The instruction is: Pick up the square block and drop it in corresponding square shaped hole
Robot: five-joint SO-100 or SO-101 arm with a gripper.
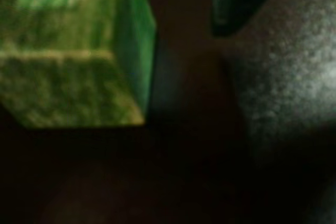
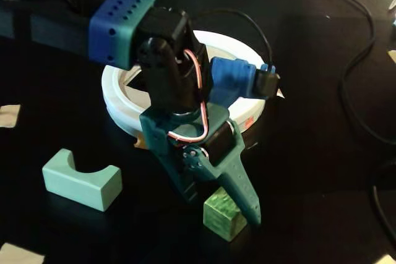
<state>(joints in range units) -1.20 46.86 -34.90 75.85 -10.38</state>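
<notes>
Because we wanted to grab the square block (image 2: 224,214), which sat on the dark desk (image 2: 322,171) near the white ring (image 2: 117,91), we held our hand (image 2: 226,211) low with its fingers apart around it.

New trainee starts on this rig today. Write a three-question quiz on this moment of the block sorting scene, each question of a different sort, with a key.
1. True or false: the square block already sits inside the white-rimmed disc.
2. Multiple choice: in the fixed view, the pale mint arch-notched block lies (A) left of the gripper, (B) right of it, (C) on the disc.
3. Fill in: the gripper's fingers stand on either side of the ____ block, which rests on the dark table.

Key
1. False: it is on the table in front of the disc.
2. A.
3. Square (speckled green).
</notes>
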